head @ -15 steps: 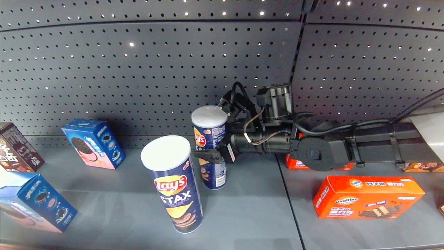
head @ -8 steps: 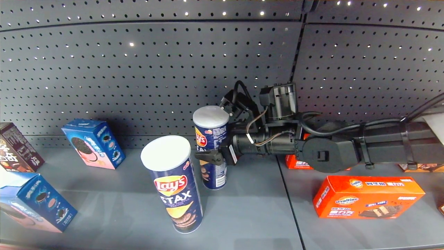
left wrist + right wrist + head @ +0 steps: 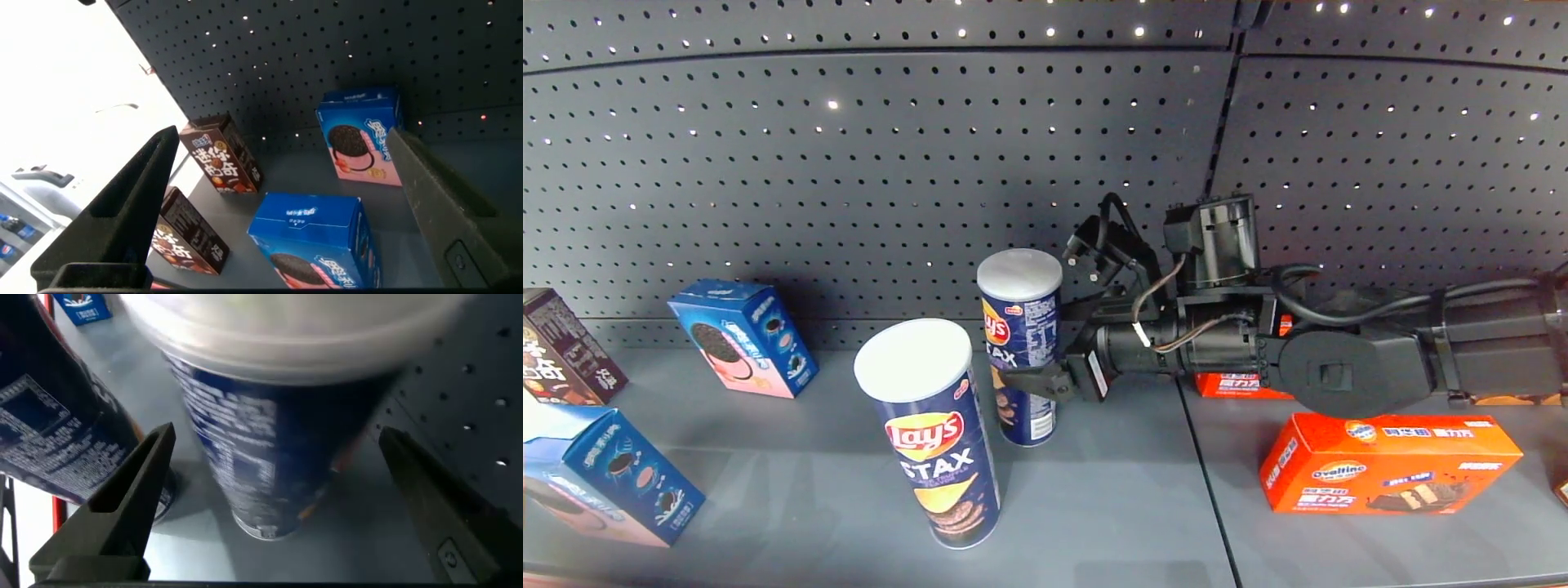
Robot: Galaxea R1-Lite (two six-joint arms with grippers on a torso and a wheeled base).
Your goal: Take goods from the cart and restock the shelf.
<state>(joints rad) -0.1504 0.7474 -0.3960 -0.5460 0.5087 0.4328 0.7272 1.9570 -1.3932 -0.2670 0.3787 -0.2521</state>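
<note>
Right wrist view: right gripper (image 3: 275,437) spread wide around chips can (image 3: 261,486), not touching.

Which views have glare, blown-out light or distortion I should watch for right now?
Head view: seams on the pegboard bow from lens distortion, and light dots shine through its holes. Left wrist view: the room past the end of the shelf is blown out white. Right wrist view: blown out white at the lower left, past the shelf edge; the rear chip can is dim toward its base.
</note>
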